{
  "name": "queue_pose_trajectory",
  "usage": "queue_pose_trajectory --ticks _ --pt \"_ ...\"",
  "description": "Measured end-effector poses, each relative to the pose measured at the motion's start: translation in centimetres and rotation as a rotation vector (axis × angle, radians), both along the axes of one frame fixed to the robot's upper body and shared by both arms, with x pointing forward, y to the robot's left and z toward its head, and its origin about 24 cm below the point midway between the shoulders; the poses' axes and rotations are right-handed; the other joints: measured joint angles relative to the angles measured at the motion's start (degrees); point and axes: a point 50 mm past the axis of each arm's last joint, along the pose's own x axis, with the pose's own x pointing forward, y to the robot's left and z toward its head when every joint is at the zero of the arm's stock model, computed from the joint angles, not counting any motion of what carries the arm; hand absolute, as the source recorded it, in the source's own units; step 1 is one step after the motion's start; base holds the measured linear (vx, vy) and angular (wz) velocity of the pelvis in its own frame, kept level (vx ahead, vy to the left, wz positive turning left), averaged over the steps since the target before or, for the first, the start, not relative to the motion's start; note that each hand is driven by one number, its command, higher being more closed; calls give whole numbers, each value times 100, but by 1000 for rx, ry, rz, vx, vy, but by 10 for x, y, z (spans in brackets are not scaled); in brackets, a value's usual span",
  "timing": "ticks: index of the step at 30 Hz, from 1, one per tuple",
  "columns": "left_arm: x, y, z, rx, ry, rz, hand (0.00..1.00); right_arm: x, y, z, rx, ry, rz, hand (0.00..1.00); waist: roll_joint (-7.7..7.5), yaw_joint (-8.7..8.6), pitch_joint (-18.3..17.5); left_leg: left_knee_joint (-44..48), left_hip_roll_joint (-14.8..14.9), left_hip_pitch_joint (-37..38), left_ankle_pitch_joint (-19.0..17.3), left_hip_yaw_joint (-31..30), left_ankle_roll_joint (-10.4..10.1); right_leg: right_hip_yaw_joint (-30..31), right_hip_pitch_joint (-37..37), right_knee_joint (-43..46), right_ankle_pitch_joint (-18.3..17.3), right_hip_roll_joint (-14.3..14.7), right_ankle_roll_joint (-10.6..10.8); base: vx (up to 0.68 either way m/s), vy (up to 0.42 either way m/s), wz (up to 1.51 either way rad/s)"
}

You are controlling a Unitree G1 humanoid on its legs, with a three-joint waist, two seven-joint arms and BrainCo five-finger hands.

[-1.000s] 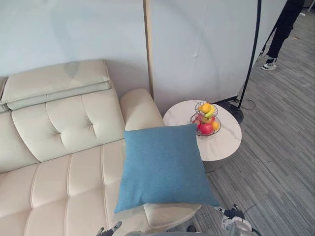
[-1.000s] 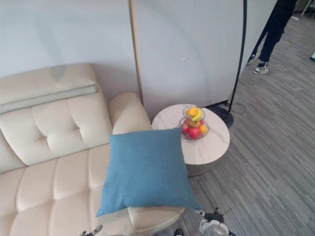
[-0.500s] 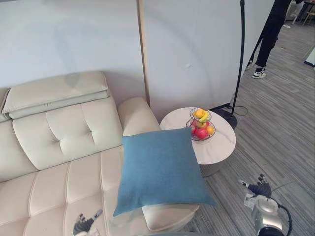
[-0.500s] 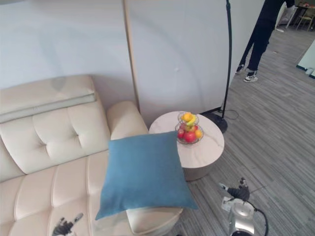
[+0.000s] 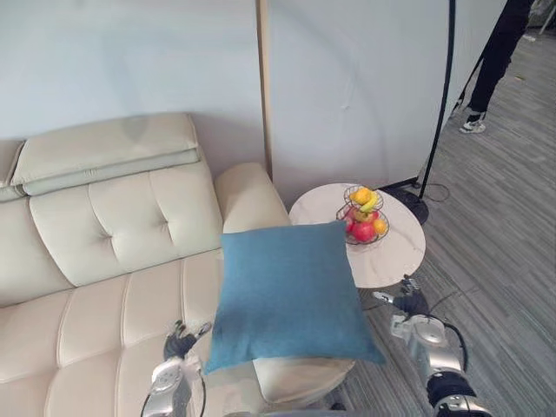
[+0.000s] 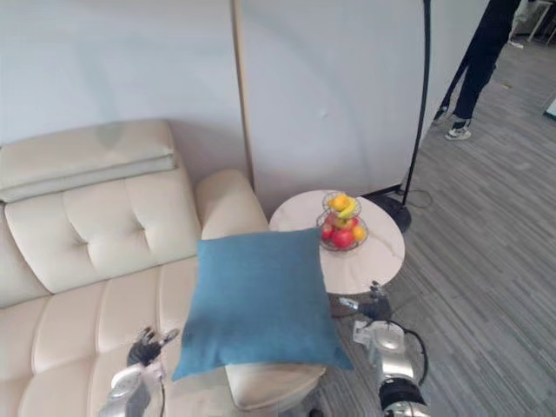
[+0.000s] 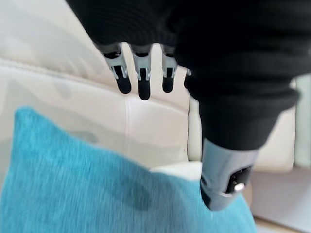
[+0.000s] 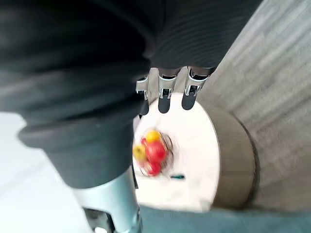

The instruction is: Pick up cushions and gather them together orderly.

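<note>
At the armrest end of the cream sofa (image 5: 113,226), the blue cushion (image 5: 291,291) lies tilted over the seat edge, held by neither hand. The left hand (image 5: 180,340) and right hand (image 5: 408,304) flank its lower half, fingers straight and empty (probably to take it from both sides). The right hand is near the round table (image 5: 401,254) bearing a fruit basket (image 5: 365,213).

I see a cream sofa (image 5: 113,226) against a white wall (image 5: 347,87). Just beside its arm is a round white table (image 5: 395,250) with a wire basket of fruit (image 5: 366,215) on top. A black lamp pole (image 5: 444,104) stands behind the table. Far back on the grey floor (image 5: 508,261) stands a person (image 5: 497,56) in dark clothes.
</note>
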Motion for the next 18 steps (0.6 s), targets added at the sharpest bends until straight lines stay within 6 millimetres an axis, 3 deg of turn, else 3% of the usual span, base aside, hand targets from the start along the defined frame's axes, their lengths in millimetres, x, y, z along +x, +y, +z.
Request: queue_pose_trajectory --ticks 5,8,9,12,14,18 --pt "9 -33 -1 -40 -8 -110 0 2 29 -9 54 32 66 0 11 -59 121 -1 2 -182 21 3 -4 -23 -180 2 28 0 -4 7 3 0" --pt "19 -38 4 -37 -32 -141 0 7 43 -9 66 30 111 0 -4 -72 214 14 -4 -358 50 -3 10 -39 -341 13 59 -9 -10 -3 3 1" --pt "25 -39 7 -32 -47 -150 100 13 50 -7 74 26 126 100 -14 -75 276 31 -10 -477 77 0 24 -40 -462 42 91 -19 -28 0 0 0" --pt "47 -41 21 -13 -106 -178 100 37 64 11 80 -43 166 100 -20 -75 550 318 16 -1017 87 30 39 -18 -857 88 201 -54 -48 -47 8 -3" --pt "70 -43 41 -26 -201 -163 100 60 67 34 84 -128 165 100 -3 -66 901 674 89 -1451 95 42 55 37 -1361 526 190 -116 -63 -152 11 -13" --pt "93 -35 66 -20 -317 -127 100 75 72 52 98 -214 182 100 -59 -68 1080 903 162 -1862 31 62 107 47 -1814 841 81 -145 -157 -138 -14 -5"
